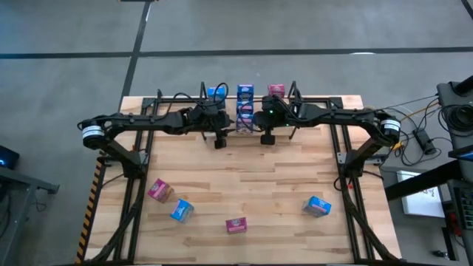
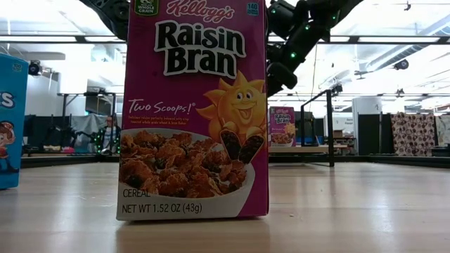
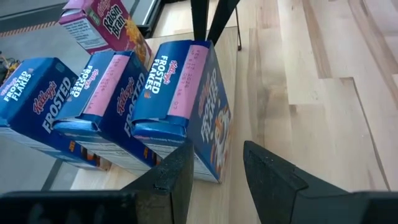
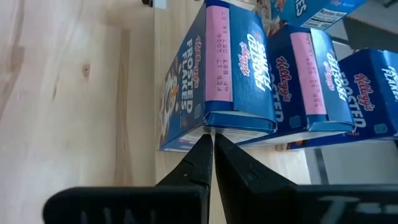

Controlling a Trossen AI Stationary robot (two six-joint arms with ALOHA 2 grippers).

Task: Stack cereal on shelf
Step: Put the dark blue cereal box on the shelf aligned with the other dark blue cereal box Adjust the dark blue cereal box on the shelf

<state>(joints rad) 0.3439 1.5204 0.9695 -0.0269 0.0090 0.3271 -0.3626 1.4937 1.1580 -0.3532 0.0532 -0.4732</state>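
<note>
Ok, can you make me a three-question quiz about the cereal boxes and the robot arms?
1. Where are the left gripper and the right gripper?
A) by the shelf at the far side of the table
B) over the loose boxes
C) off the table

2. How many loose cereal boxes lie on the open table?
A) two
B) four
C) six

3. How are the right gripper's fingers?
A) wide open
B) shut and empty
C) shut on a pink box

Answers:
1 A: the high view shows both right by the shelf.
2 B: two are pink and two are blue.
3 B: the right wrist view shows them pressed together with nothing between.
</note>
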